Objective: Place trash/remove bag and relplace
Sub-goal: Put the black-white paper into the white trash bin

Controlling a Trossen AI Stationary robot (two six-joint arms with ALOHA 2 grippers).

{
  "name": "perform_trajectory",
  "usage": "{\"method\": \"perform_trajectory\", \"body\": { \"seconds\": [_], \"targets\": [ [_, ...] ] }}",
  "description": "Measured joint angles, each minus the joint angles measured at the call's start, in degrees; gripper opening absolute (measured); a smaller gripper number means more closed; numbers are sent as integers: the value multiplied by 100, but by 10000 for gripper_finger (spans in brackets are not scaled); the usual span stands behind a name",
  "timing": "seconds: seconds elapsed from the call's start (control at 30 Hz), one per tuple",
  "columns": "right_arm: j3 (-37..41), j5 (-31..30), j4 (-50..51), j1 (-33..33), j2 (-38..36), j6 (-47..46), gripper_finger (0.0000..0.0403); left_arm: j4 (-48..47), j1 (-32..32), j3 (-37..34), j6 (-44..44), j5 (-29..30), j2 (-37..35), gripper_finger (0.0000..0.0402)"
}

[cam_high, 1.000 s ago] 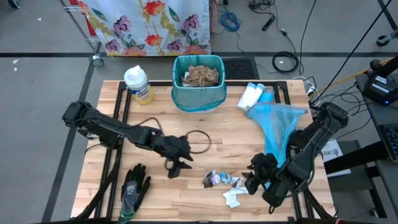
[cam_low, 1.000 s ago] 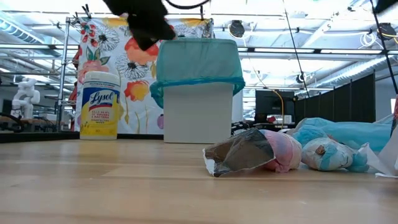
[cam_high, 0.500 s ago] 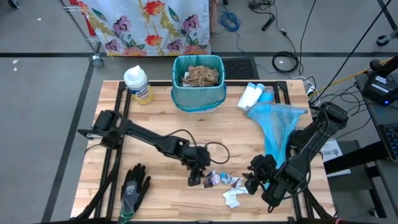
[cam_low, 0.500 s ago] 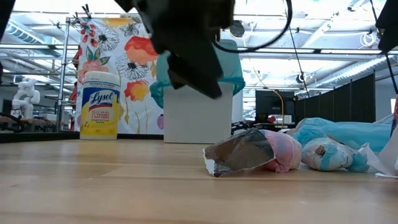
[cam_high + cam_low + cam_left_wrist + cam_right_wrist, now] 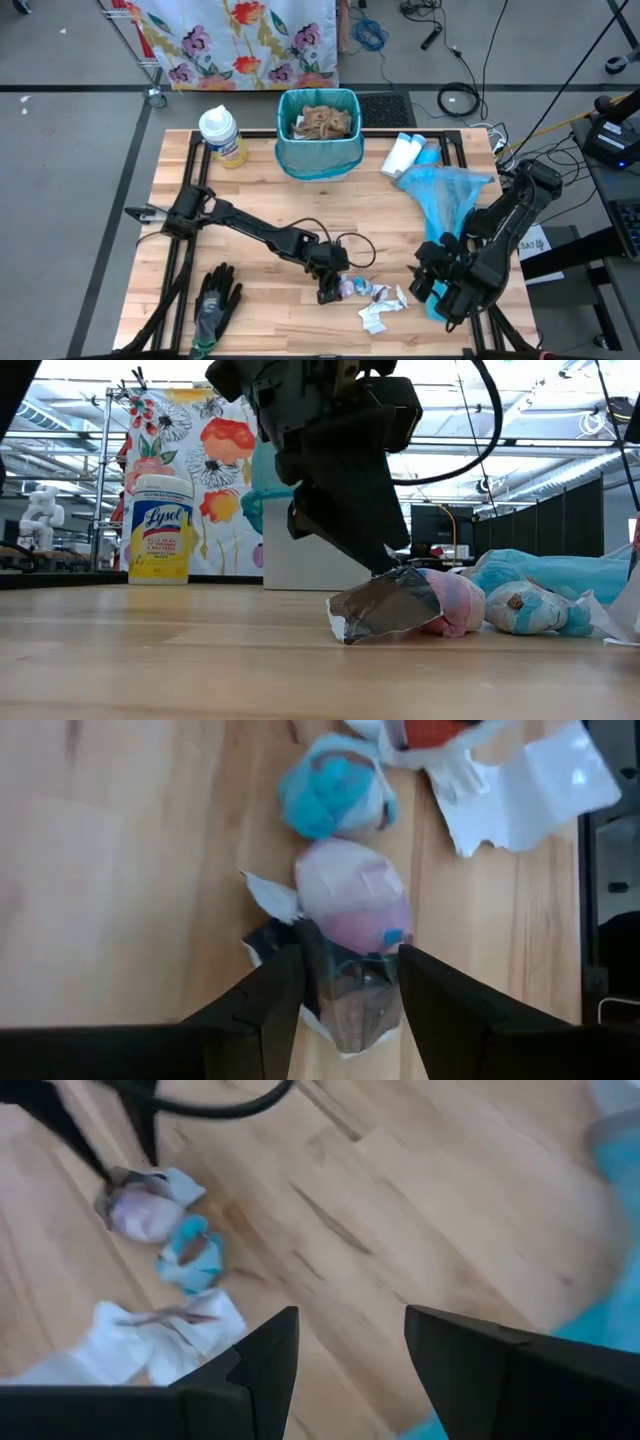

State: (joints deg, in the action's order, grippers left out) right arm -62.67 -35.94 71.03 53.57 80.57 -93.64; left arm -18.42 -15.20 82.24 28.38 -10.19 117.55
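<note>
The trash lies near the table's near edge. A pink-purple ball in a shiny wrapper [image 5: 355, 905] [image 5: 346, 288] [image 5: 400, 605] sits beside a blue-white ball [image 5: 330, 790] [image 5: 525, 608] and a white tissue scrap [image 5: 378, 315] [image 5: 160, 1335]. My left gripper [image 5: 350, 985] [image 5: 333, 288] is open, low over the wrapper ball, with a finger on either side of its shiny end. My right gripper [image 5: 345, 1370] [image 5: 432, 285] is open, right of the trash, beside the loose blue bag [image 5: 445, 200]. The bin [image 5: 320, 130] has a teal liner and holds brown paper. My left gripper comes from above, slanting from the table's left, with its fingers either side of the wrapper ball's shiny end [image 5: 355, 1005]. In the low view a fingertip [image 5: 385, 565] reaches the wrapper's top edge. Whether it touches, I cannot tell. The ball lies on the table.
A yellow wipes canister [image 5: 222, 135] stands at the far left and white bottles [image 5: 405, 152] lie at the far right. A black-and-grey glove [image 5: 215, 305] lies at the near left. A black cable loops beside the left arm [image 5: 350, 245]. Bare wood shows between the bin and the trash.
My left gripper has travelled toward the table's right and near edge and come down onto the wrapper ball, staying open. My right gripper has shifted a little toward the right edge. The trash has stayed where it was.
</note>
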Motion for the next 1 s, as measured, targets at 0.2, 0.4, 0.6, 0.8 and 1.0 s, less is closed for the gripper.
{"method": "perform_trajectory", "body": {
  "seconds": [0.2,0.4,0.6,0.8,1.0],
  "targets": [
    [0,-79,201,74,-263,46,176,-11,-80,6,596,73,226,161],
    [0,-284,209,71,-376,291,176,2,-112,6,932,276,232,34],
    [0,-297,207,92,-378,306,176,-608,-50,432,893,443,71,5],
    [0,-304,125,91,-378,253,176,-2131,117,1377,151,1135,-368,3],
    [2,-328,-250,42,-374,220,176,-3034,682,2102,-990,1936,-1165,2]
  ]
}}
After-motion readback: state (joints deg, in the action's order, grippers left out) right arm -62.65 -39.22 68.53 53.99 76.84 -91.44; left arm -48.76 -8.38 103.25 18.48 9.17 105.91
